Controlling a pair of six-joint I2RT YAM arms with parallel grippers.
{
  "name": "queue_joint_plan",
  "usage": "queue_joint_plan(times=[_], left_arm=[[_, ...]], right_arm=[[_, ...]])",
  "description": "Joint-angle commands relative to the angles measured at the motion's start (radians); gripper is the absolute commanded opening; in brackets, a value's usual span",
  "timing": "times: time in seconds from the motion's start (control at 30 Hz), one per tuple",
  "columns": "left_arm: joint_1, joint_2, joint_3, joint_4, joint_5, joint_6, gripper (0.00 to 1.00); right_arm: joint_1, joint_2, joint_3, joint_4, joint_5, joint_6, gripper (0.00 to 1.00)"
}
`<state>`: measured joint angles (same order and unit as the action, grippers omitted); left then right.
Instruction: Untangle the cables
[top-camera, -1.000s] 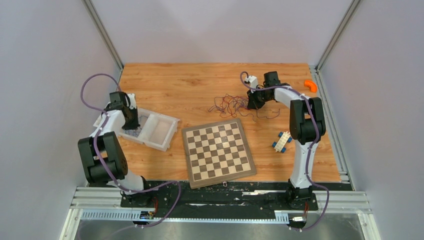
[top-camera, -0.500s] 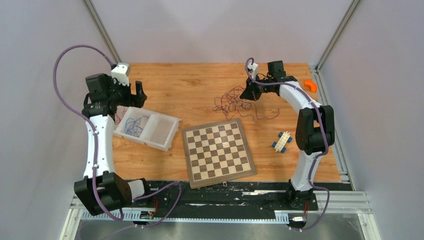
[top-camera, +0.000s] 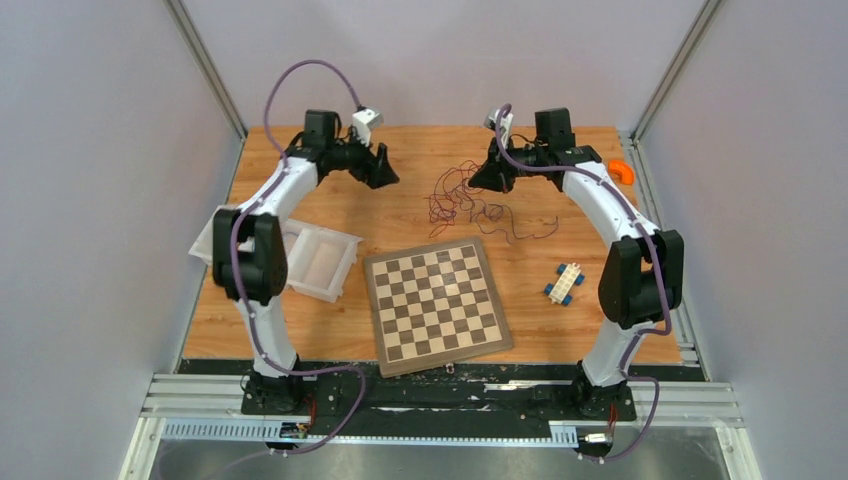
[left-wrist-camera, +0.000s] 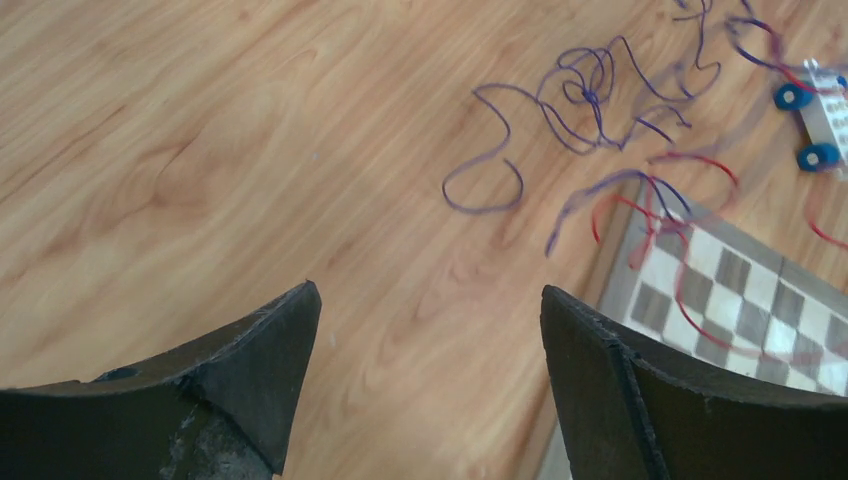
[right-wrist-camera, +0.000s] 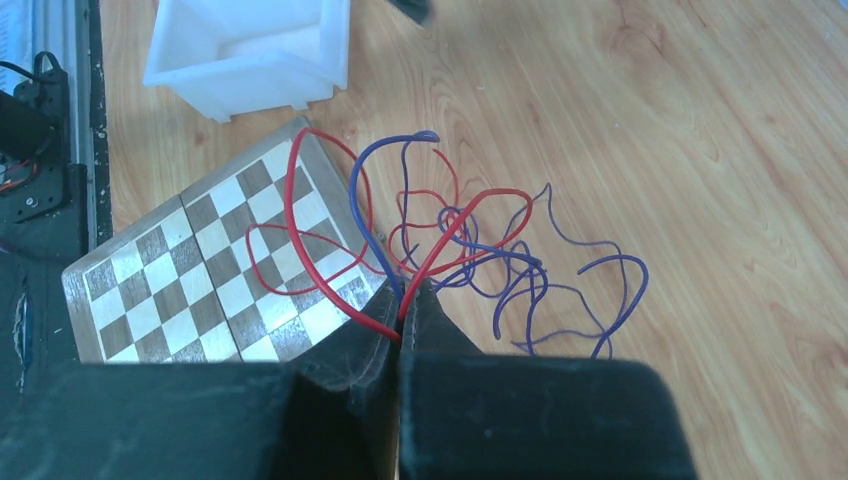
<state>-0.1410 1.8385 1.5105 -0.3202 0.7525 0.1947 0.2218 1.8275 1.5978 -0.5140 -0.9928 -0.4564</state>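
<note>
Pale grey walls (top-camera: 90, 150) enclose a wooden table (top-camera: 380, 170) on three sides.

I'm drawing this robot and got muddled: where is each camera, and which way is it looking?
Top external: above and behind the bases, looking down on the table; left arm and right arm show.
Left wrist: faces cables and chessboard corner; open left gripper shows.
Right wrist: looks down past right gripper, shut on cables.
All three share cables and chessboard.

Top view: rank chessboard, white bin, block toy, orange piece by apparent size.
1. chessboard
2. white bin, though partly hidden
3. block toy
4. orange piece, smallest as seen; one edge may be hidden
</note>
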Motion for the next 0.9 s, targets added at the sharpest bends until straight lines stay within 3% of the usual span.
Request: queue_joint_plan(times=[0.0,0.1,0.2,0.37,0.67,0.87], left_arm=[[-0.083,0.272,0.27,-0.01,0.028,-0.122,0.88],[-0.129,0.419,0.46,-0.045,-0.013,-0.179,0.86],[-0.169,0.541,0.549,-0.049,-0.047,-0.225,0.86],[-0.204,0.705,0.763,-0.149,-0.034,-0.32,0.94],[-0.251,0.751,0.835,-0.213,-0.066,-0.31,0.91],[-0.26,0.755,0.804,-0.264,0.04,-0.308,0.92]], right_arm=[[-0.005,-0.108,-0.071,0.013,0.045,-0.045,0.0],[-0.018,-0.135,-0.099,-0.004,0.12,-0.048,0.0],[-0.041,-0.139,-0.105,-0.039,0.176,-0.049,0.0],[-0.088,-0.128,-0.095,-0.082,0.219,-0.05,0.0],[-0.155,-0.044,-0.021,-0.128,0.229,-0.01,0.0],[-0.166,-0.031,0.002,-0.133,0.222,-0.006,0.0]])
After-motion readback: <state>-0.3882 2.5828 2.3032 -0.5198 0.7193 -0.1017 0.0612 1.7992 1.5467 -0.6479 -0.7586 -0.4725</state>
